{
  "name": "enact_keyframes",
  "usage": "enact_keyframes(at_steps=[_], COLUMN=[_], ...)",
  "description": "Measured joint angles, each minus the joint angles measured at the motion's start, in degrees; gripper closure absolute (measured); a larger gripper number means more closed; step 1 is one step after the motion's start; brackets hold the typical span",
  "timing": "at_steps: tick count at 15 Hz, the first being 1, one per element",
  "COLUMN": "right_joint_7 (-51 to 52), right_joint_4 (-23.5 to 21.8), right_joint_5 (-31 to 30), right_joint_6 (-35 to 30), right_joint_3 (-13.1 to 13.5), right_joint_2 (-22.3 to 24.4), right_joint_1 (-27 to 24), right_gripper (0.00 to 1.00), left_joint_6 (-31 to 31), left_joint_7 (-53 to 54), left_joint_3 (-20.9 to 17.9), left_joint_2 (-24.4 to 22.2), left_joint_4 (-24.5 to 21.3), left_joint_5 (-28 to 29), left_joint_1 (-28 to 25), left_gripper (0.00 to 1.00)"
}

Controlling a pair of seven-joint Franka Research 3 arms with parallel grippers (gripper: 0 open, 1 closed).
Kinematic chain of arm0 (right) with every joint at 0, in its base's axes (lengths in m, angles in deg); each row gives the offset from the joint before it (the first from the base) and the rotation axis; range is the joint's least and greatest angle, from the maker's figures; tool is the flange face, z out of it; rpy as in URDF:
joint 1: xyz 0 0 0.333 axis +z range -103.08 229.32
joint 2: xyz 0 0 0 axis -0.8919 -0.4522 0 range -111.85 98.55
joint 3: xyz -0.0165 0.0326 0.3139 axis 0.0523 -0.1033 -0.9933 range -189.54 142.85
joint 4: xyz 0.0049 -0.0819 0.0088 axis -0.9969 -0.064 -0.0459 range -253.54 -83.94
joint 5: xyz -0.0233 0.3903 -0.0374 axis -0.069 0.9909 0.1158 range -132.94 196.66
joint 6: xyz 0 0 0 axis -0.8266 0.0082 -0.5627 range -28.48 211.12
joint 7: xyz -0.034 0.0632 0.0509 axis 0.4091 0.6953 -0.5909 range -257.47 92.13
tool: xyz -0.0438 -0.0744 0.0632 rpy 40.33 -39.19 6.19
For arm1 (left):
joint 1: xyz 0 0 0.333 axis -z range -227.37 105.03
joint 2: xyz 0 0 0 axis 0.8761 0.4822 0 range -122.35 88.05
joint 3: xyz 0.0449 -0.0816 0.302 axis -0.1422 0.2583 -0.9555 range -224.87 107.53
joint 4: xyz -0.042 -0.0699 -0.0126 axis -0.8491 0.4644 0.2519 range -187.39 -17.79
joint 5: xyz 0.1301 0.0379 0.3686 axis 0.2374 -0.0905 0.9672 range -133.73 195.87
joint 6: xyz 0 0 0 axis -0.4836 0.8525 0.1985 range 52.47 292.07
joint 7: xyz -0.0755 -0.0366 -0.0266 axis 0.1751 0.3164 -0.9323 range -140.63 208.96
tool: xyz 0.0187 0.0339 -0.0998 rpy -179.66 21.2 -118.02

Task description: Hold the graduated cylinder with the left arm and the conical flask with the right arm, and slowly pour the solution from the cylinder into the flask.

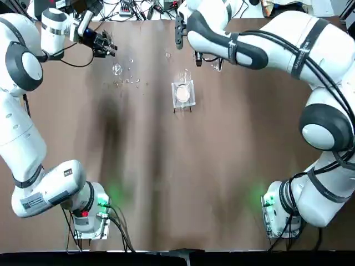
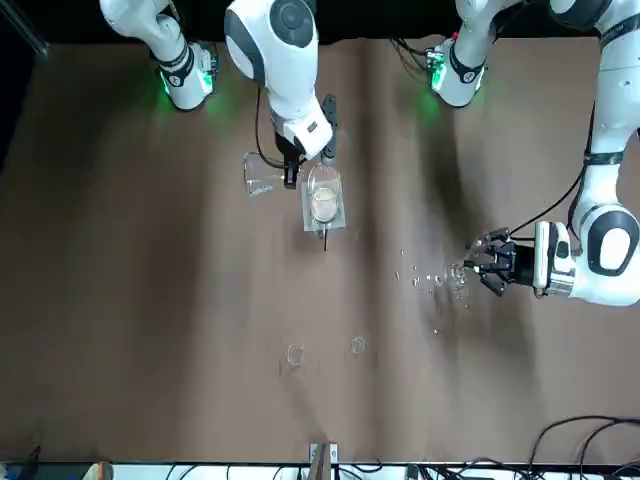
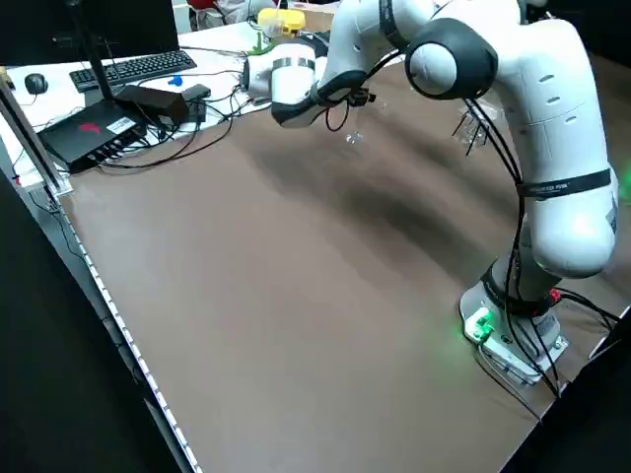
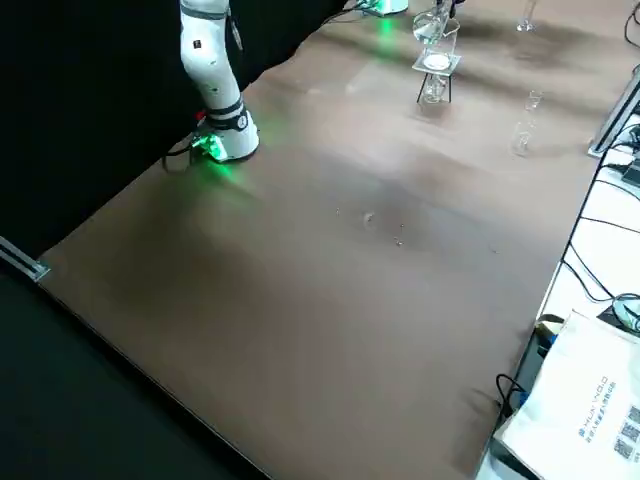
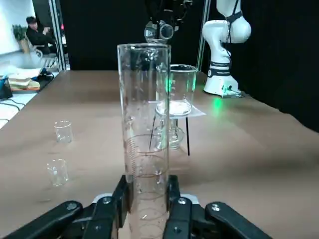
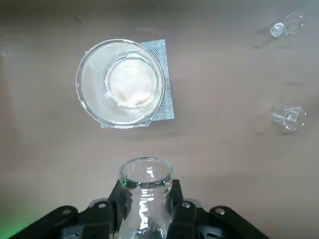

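L gripper (image 5: pixel 143 211) sits at the far left of the table, fingers clamped on the graduated cylinder (image 5: pixel 144 139), which stands upright between them. Tiny water drops (image 1: pixel 128 79) lie scattered on the tabletop just right of it. Mid-table, a beaker on a square black-legged stand (image 1: pixel 183 94) w/ pale contents stands between the two grippers. Two small beakers (image 2: pixel 295 354) sit apart toward the far edge. R gripper (image 6: pixel 147 209) hangs just right of the stand, fingers closed on the conical flask (image 6: pixel 145 191), mouth up. A person (image 5: pixel 37 36) sits in the background, away from the table.
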Motion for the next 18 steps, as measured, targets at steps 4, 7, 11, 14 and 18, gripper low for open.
enact_keyframes(at_steps=[4,7,11,14,18], right_joint_7=[-0.39,-0.49,-0.81,-0.87,-1.37], right_joint_4=[1.54,2.8,3.7,3.74,3.75], right_joint_5=[-1.66,-3.93,-5.52,-6.41,-6.72], right_joint_6=[-0.42,-1.28,-1.83,-1.91,-1.93], right_joint_3=[0.03,0.06,0.14,0.14,0.17], right_joint_2=[-1.96,-3.44,-4.77,-5.16,-5.93], right_joint_1=[1.3,2.51,3.89,4.51,4.95], right_gripper=[0.61,0.61,0.61,0.61,0.61], left_joint_6=[0.0,0.0,0.0,0.01,0.21], left_joint_7=[3.98,5.4,6.34,7.0,8.01], left_joint_3=[-0.32,-0.35,-0.39,-0.4,-0.39], left_joint_2=[2.95,4.58,6.92,7.72,7.91], left_joint_4=[-0.07,-0.09,-0.11,-0.11,-0.1], left_joint_5=[0.0,0.0,0.0,0.0,0.0], left_joint_1=[-1.21,-2.41,-3.76,-4.2,-4.21], left_gripper=[0.66,0.66,0.66,0.66,0.66])
